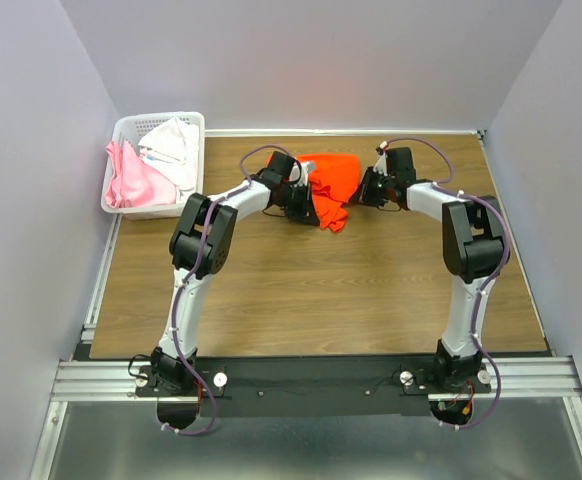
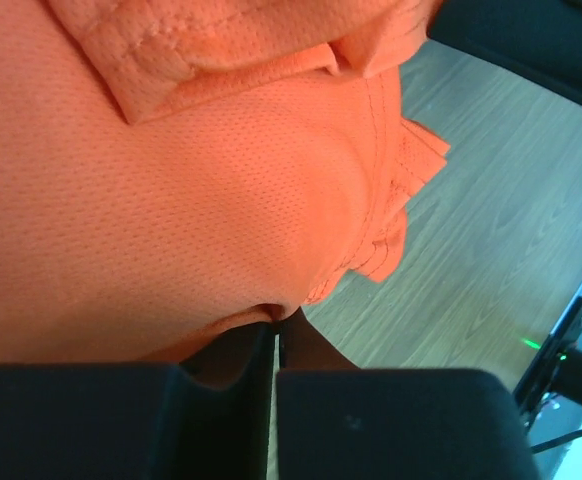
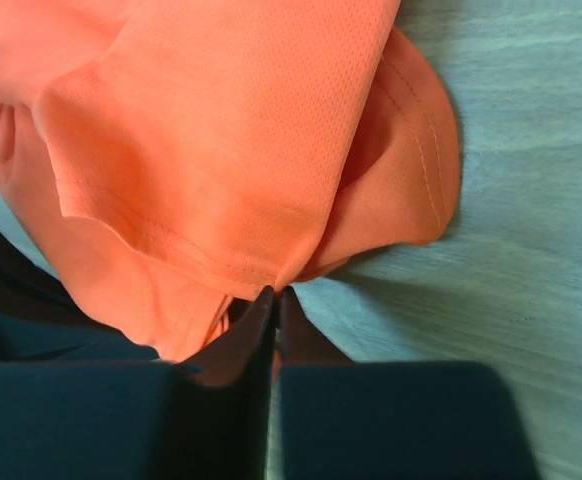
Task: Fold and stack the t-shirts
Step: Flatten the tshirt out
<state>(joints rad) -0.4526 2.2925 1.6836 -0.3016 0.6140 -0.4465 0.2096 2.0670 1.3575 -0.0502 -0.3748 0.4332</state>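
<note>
Your two arms are working the orange t-shirt, which is lying bunched on the wooden table, well to the right of the white lattice basket and about level with its near end. Your left gripper is biting the shirt's edge on the side facing the basket. In the left wrist view its fingers are pressing together on a fold of orange mesh, with only a sliver showing between them. Your right gripper is holding the side of the shirt turned away from the basket. In the right wrist view its jaws are sitting shut on a stitched hem, the cloth draping in loose folds beyond the tips. Inside the basket, a pink t-shirt is slumping against the rim, and a white t-shirt is lying crumpled beside it, on the side nearer the orange one.
</note>
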